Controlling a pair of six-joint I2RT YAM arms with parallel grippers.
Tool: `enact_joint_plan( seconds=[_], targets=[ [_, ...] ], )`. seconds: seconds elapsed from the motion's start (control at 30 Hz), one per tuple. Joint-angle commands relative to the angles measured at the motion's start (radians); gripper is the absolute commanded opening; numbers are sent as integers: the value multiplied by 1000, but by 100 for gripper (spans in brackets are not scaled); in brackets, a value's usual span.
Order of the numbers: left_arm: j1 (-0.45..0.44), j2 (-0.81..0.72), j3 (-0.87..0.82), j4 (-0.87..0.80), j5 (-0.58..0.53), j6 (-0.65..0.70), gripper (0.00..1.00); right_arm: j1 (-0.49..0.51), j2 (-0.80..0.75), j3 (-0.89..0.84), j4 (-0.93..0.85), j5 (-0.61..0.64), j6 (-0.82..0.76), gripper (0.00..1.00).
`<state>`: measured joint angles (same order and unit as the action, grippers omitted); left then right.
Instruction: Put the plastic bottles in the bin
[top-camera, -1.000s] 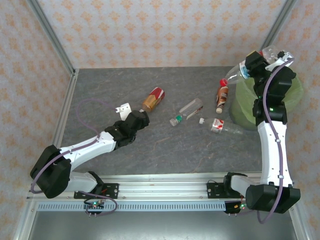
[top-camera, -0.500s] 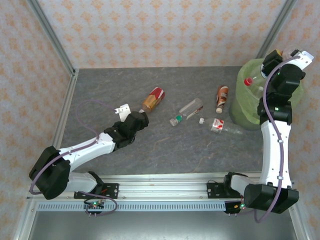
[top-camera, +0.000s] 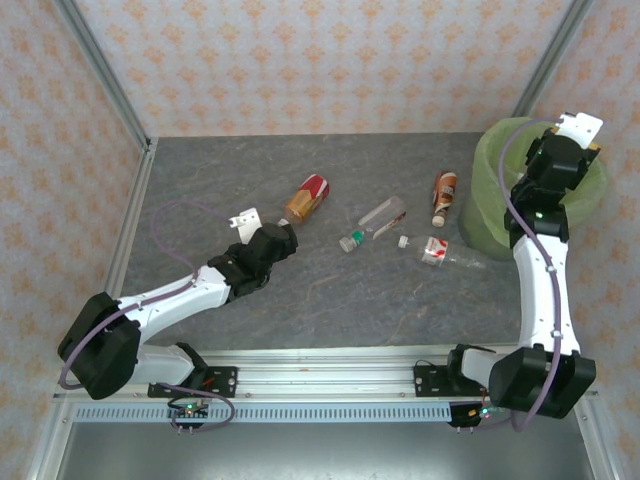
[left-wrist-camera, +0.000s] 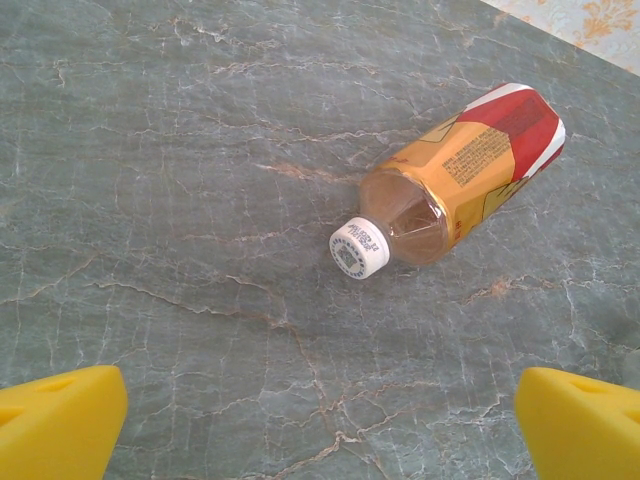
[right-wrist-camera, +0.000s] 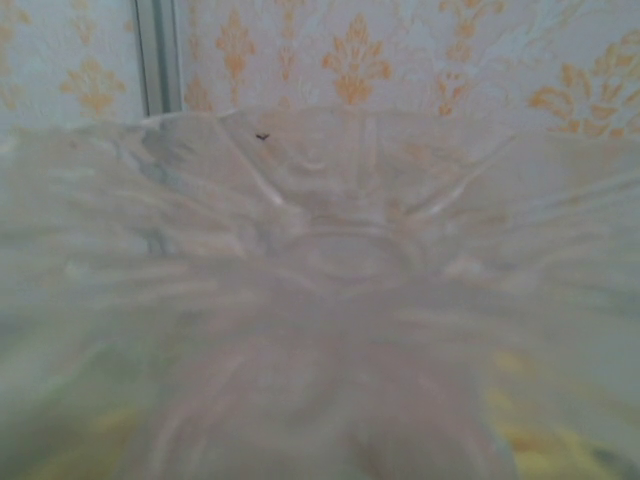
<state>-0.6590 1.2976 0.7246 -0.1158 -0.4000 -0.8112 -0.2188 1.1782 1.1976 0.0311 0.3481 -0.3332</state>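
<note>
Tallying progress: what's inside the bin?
The right hand hangs over the bin, covering much of its opening. Its wrist view shows a clear bottle base-first, close up; anything below is hidden.

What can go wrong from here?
1. The right claw is over the bin, and a clear bottle shows blurred, base-on, close to the right wrist camera. Release cannot be confirmed, so pulling back could drag it out.
2. The left claw is open, short of the orange-labelled bottle. That bottle lies on its side, so a finger's nudge could roll it.
3. The brown-labelled bottle lies close by the bin's wall, so reaching for it may bump the bin.
</note>
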Motion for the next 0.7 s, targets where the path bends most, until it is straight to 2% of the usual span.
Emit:
enact_joint_plan(
  seconds=[0.0, 0.23, 0.43, 0.5, 0.67],
  targets=[
    [2, -19, -13, -4, -16, 1, 100, -4, 0, -23, 38, 52, -98, 49],
    [2, -26, -14, -10, -18, 2, 100, -4, 108, -37, -16, 55, -82, 56],
    [2, -36, -17, -19, -23, 0, 100, -4, 154, 2, -150, 21, -12, 83],
    [2, -36, -19, -19, -25, 1, 100, -4, 159, 30, -202, 13, 10, 100],
    [2, -27, -21, -13, -20, -6, 100, -4, 149, 85, -281, -33, 46, 99]
  ],
)
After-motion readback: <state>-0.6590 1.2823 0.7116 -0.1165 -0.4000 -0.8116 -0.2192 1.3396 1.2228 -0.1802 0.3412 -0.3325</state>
